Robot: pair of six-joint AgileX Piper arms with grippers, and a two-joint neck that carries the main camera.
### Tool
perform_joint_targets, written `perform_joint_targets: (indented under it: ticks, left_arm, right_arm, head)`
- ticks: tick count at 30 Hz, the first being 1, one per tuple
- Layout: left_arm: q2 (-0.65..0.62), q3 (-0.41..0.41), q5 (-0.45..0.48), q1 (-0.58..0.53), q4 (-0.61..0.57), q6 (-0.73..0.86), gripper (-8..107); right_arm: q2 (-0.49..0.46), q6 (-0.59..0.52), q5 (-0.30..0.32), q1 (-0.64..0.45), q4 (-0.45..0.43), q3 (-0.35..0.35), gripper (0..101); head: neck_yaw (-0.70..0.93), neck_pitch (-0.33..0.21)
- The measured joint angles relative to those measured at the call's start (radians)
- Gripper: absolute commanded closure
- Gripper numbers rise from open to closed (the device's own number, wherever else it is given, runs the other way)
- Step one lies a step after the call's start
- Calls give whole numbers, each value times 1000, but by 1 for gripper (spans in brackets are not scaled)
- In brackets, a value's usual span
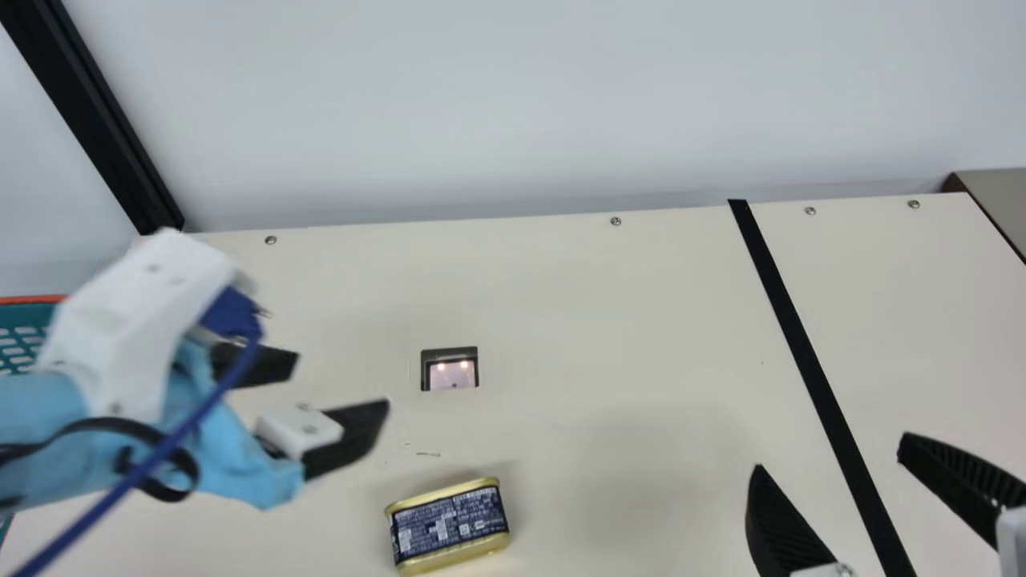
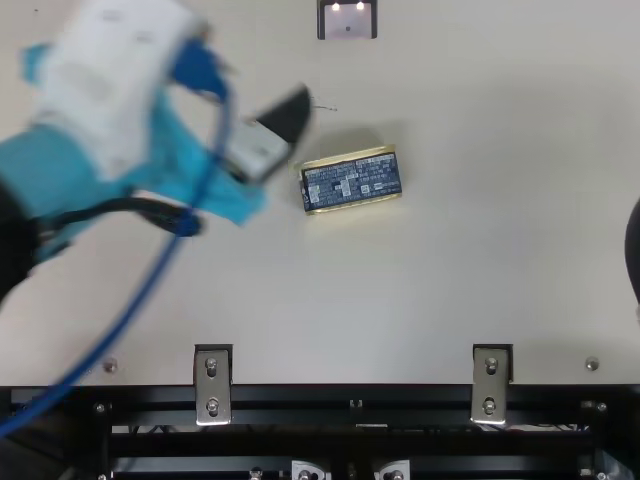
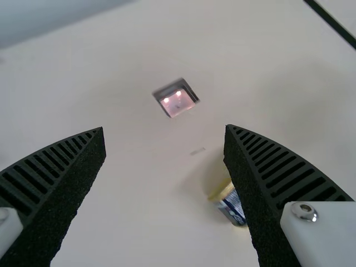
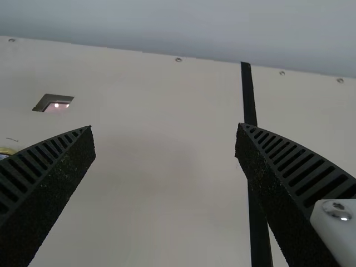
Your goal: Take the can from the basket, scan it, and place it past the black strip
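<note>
The left gripper (image 1: 319,401), with black ribbed fingers, hangs over the table at the main view's left, its fingers wide apart with nothing between them. The flattened gold-rimmed metal can with a dark blue printed label (image 1: 449,525) lies on the cream table (image 1: 625,320), just beside those fingers and outside them. Past their tips sits the small square scanner window with pinkish glass (image 1: 450,373). The right gripper (image 1: 842,481) also has its fingers wide apart; between them, in the main view, runs the long black strip (image 1: 801,344).
</note>
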Motion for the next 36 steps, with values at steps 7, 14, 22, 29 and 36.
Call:
perform_joint_targets:
  ticks: [7,14,22,29,36]
  left_arm:
    - [-156,104,-121,145,-21,-21,9]
    - [-300,196,-174,257,-16,-24,9]
    - [-449,304,-206,345,36,-21,9]
    - [-574,416,-241,400,109,-52,9]
    - [-615,459,-251,415,134,-69,9]
  right_arm:
    - [206,-57,-66,108,-1,-119,0]
    - [412,-156,-70,201,54,-259,0]
    - [622,-344,-17,218,185,-414,0]
    - [786,-560,69,192,323,-554,0]
    - [932,-745,188,185,386,-681,0]
  head:
    - [0,0]
    - [0,0]
    - [0,0]
    - [-5,0]
    - [-5,0]
